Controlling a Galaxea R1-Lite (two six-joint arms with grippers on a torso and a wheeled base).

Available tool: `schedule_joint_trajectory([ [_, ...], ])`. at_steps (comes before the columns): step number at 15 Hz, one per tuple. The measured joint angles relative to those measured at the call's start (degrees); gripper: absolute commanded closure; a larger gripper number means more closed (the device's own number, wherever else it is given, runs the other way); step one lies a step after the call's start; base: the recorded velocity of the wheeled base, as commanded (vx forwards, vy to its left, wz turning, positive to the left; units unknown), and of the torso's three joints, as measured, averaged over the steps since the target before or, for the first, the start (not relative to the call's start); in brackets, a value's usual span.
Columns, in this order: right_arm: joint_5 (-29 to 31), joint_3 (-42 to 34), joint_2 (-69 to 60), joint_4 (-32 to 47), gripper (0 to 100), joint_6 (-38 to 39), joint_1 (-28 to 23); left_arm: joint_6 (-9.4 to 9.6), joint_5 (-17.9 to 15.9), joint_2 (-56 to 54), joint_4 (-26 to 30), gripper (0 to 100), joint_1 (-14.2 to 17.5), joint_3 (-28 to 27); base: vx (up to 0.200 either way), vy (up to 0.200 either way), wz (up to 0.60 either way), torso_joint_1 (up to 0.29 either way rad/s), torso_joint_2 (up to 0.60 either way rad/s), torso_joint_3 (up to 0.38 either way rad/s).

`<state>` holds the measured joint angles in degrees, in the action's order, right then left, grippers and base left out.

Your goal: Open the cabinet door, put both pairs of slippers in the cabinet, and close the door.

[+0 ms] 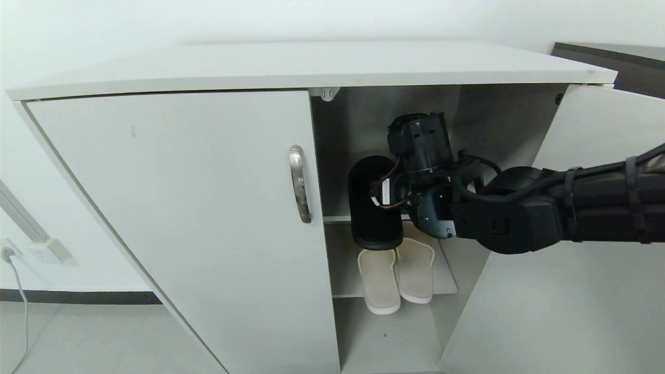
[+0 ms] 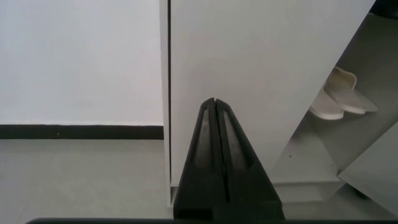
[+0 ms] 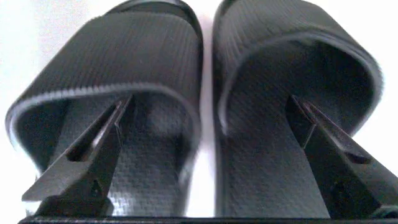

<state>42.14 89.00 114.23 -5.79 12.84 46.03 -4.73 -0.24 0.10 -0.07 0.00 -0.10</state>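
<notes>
Right pincer [image 3: 208, 106] is open inside the black slippers' straps

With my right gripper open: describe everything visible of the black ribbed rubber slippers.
The black ribbed rubber slippers are a pair with wide textured straps, side by side. The right gripper is open, one finger under each strap. They lie on the upper shelf of the open white cabinet, above the cream slippers.
</notes>
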Motion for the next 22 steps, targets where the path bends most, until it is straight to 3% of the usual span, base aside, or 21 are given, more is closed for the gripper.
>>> schedule_joint_trajectory([
  [6,-0.3,-10.7,-8.3,-0.7,0,0.9,4.6,0.00,0.0,0.0,0.0,100,0.0,0.0,0.000,0.000,0.00,0.000,0.00,0.000],
  [9,-2.7,-18.5,-13.3,-5.2,0,1.1,7.4,0.00,0.0,0.0,0.0,100,0.0,0.0,0.000,0.000,0.00,0.000,0.00,0.000],
  [10,-3.9,-21.5,-14.9,-7.6,100,0.8,8.1,0.00,0.0,0.0,0.0,100,0.0,0.0,0.000,0.000,0.00,0.000,0.00,0.000],
  [13,-5.2,-27.7,-18.1,-13.4,100,0.0,9.4,0.06,0.0,0.0,0.0,100,0.0,0.0,0.000,0.000,0.00,0.000,0.00,0.000],
  [22,-5.3,-29.4,-17.6,-14.5,100,0.3,9.5,0.09,0.0,0.0,0.0,100,0.0,0.0,0.000,0.000,0.00,0.000,0.00,0.000],
])
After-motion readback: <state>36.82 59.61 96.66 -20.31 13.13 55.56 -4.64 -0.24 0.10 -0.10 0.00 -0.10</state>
